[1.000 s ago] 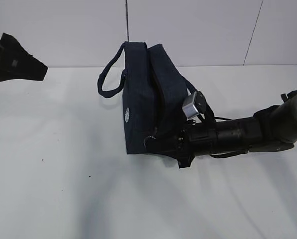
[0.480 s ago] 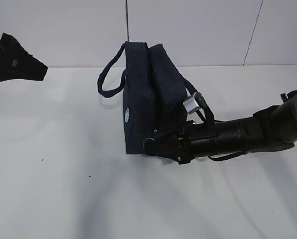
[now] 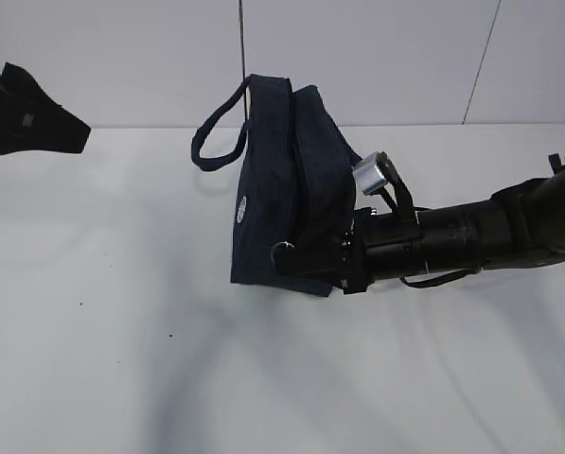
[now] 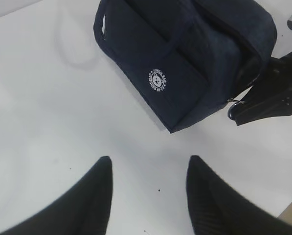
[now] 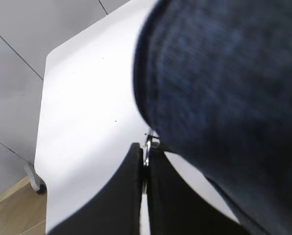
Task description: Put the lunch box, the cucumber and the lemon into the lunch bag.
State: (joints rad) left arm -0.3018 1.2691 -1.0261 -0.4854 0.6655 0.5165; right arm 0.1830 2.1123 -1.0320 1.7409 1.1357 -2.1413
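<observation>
I see the navy lunch bag (image 3: pixel 287 184) standing mid-table, toward the far wall. My right gripper (image 5: pixel 145 188) reaches in from the right, jaws pinched tight on the metal zipper ring (image 5: pixel 147 145) at the bag's near lower corner. My left gripper (image 4: pixel 148 188) hovers half open at far left above bare white table (image 3: pixel 121 359), with wide open room near and left.
</observation>
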